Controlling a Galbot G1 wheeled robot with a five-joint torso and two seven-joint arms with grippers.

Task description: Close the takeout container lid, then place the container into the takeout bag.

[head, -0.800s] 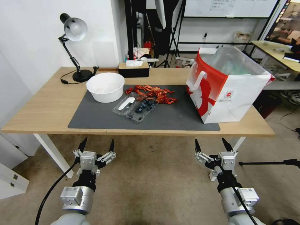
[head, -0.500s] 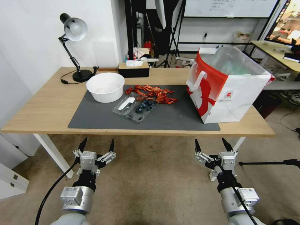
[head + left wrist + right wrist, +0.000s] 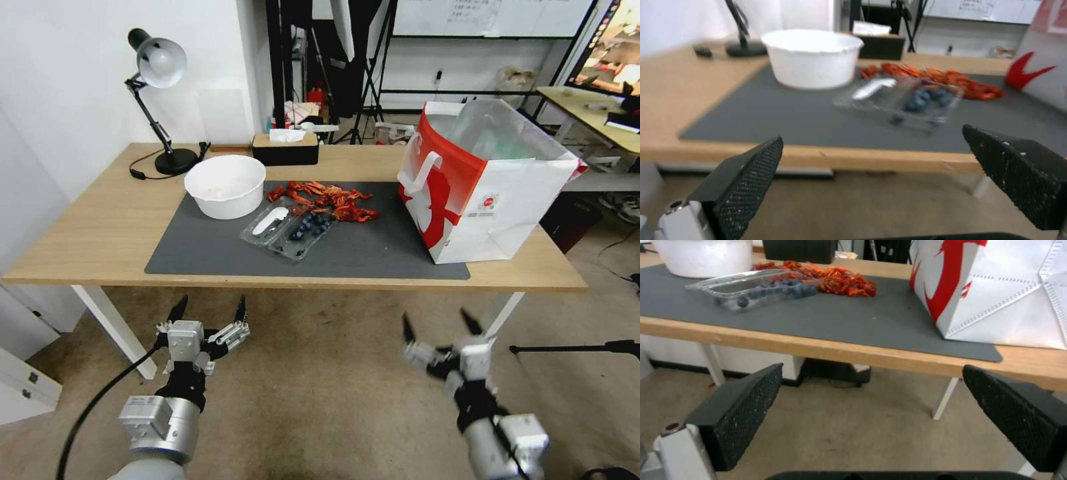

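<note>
Right now the small clear plastic clamshell takeout container [image 3: 301, 235] with dark blueberries inside lies open on the dark grey mat [image 3: 200, 257], near the middle of the wooden table [image 3: 87, 227]. Its clear hinged lid [image 3: 267, 223] with the white oval sticker lies flat on the container's left side, touching the mat. Just beyond it I see a pile of red-orange crayfish [image 3: 330, 199], and to the far left of it the big round white bowl [image 3: 225, 185].

The large boxy red-and-white paper takeout bag [image 3: 483, 193] stands upright at the right end of the mat, well apart from the container, mouth open with a clear plastic liner showing.

Both arms hang below the near table edge, over the floor. My left gripper [image 3: 207, 308] has its fingers [image 3: 746, 186] spread wide with nothing between them, and it sits slightly higher and further left than half a second ago. My right gripper [image 3: 442, 321] is likewise spread and empty, its fingers [image 3: 735, 413] wide apart; since the earlier frame it has dropped lower and shifted left, and it shows motion blur. Container, lid and bag lie where they were.
</note>
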